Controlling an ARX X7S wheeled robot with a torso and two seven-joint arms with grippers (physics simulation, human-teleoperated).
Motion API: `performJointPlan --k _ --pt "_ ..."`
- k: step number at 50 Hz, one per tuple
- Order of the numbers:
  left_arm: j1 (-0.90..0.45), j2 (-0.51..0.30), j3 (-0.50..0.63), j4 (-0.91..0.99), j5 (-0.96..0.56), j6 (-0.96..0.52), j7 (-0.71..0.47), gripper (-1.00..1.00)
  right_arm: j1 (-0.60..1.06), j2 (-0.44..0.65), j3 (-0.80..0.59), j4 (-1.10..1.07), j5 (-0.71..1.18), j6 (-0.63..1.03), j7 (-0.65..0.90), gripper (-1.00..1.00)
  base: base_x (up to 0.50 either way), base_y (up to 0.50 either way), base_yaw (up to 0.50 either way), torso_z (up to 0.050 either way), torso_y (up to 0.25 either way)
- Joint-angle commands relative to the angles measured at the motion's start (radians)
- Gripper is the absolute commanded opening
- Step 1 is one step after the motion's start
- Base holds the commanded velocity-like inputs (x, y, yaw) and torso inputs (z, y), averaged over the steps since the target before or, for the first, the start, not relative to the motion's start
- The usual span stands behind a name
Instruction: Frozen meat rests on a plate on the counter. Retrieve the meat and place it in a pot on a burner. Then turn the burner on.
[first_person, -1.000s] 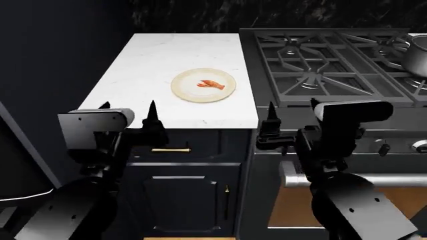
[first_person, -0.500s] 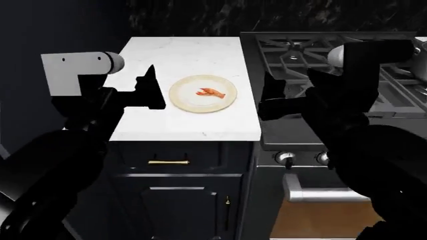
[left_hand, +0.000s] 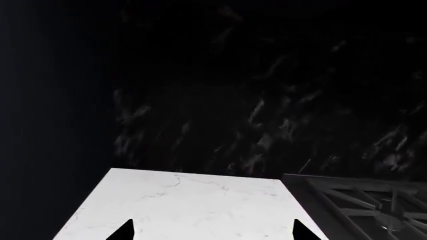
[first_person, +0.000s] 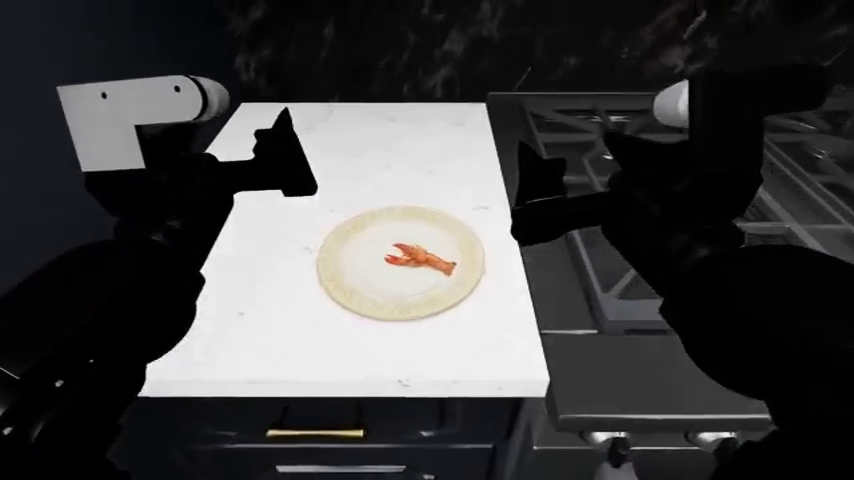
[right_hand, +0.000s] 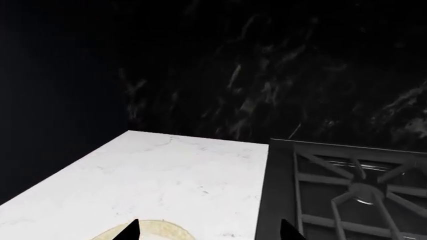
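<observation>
- Plainly at the reaching stage: nothing lifted, nothing gripped.
- Small red-orange lobster (first_person: 422, 260), the frozen meat: lying flat near the middle of the round cream-white plate with the gold-patterned rim (first_person: 334, 268), much smaller than the plate and so ringed by bare china.
- Plate itself: set flat on the white marble-look bench (first_person: 334, 350), a little nearer the stove side than the open side, within reach of either arm.
- Left end effector (left_hand: 212, 232): released, fingertips spread, holding nothing. Raised above the far left part of the bench, well apart from the plate, and aimed at the dark back wall rather than downward, so not lined up for a pick.
- Right end effector (right_hand: 208, 231): likewise released and empty. Poised near the seam between bench and dark stove top, with a sliver of plate rim just showing between its fingertips in its own wrist view. Probably the better choice for the carry, given the stove on that side.
- Gas burner with a round metal cap under black cast-iron grate spokes (right_hand: 363, 192): visible beside the bench. No pot in view, so cannot tell which burner holds it.
- Next, by judgement: tilt down, descend over the lobster, close narrowly. Risk of nudging so small a piece across the smooth plate.
</observation>
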Motion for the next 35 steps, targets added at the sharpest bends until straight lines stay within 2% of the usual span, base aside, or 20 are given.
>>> performJointPlan --k 1,13,19,27,35 --pt "-0.003 -0.01 0.006 0.006 -0.004 0.004 0.005 1.0 0.01 0.013 -0.005 -0.007 0.033 0.01 0.021 1.0 0.5 0.0 0.0 0.0 0.0" --pt "0.006 -0.014 0.002 0.023 -0.029 -0.004 0.008 1.0 0.017 0.002 0.035 -0.013 0.093 0.031 0.07 1.0 0.5 0.0 0.0 0.0 0.001" --pt "0.008 -0.019 0.006 0.026 -0.024 0.001 0.004 1.0 0.043 0.007 0.055 -0.018 0.186 0.061 0.103 1.0 0.0 0.0 0.0 0.0 0.0" --pt "0.024 -0.012 -0.009 -0.003 -0.03 0.03 0.019 1.0 0.23 0.095 -0.034 0.12 0.441 0.058 0.223 1.0 0.0 0.0 0.0 0.0 0.0" --pt "0.058 -0.031 0.007 -0.055 0.003 0.101 0.078 1.0 0.449 0.162 -0.294 0.265 0.338 0.019 0.026 1.0 0.0 0.0 0.0 0.0 0.0"
